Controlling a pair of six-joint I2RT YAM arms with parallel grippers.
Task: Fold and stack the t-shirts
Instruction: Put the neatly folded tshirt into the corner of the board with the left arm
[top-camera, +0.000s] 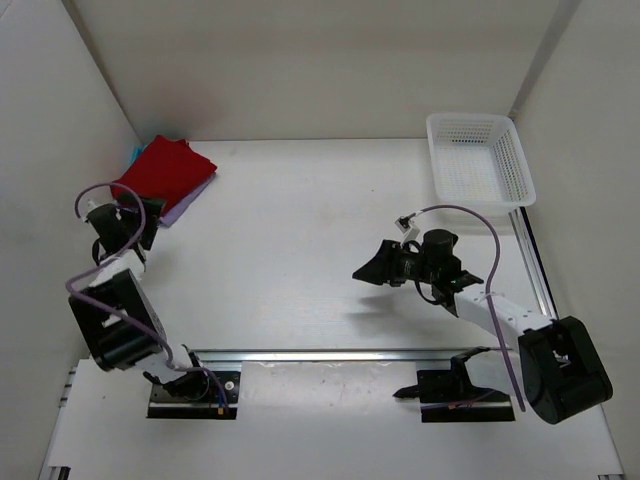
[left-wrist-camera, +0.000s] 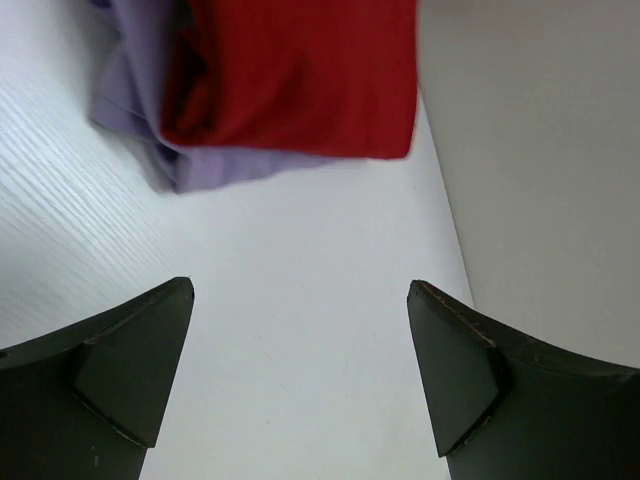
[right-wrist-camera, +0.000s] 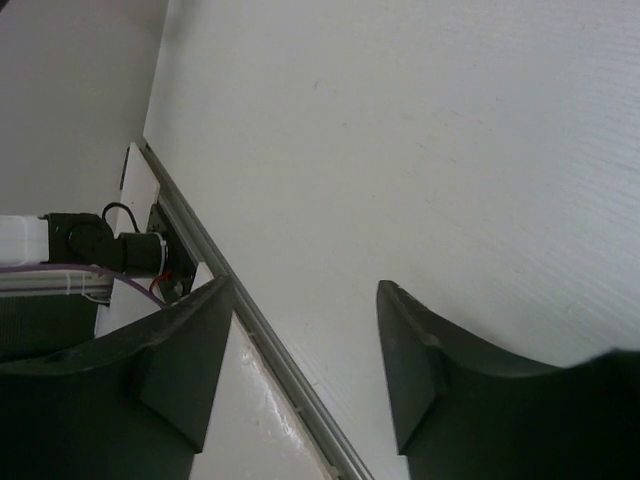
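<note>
The three t-shirts lie folded in one stack at the far left corner. The red t-shirt (top-camera: 163, 171) is on top, the lavender t-shirt (top-camera: 183, 207) shows under its right edge, and a sliver of the teal t-shirt (top-camera: 135, 153) shows at the back. In the left wrist view the red t-shirt (left-wrist-camera: 300, 75) lies over the lavender t-shirt (left-wrist-camera: 150, 130). My left gripper (top-camera: 143, 222) is open and empty, just in front of the stack; its gap shows bare table (left-wrist-camera: 300, 310). My right gripper (top-camera: 368, 271) is open and empty over the middle of the table (right-wrist-camera: 305, 300).
A white mesh basket (top-camera: 479, 160) stands at the far right corner. White walls close in the left, back and right sides. A metal rail (top-camera: 330, 353) runs along the table's near edge, also in the right wrist view (right-wrist-camera: 250, 320).
</note>
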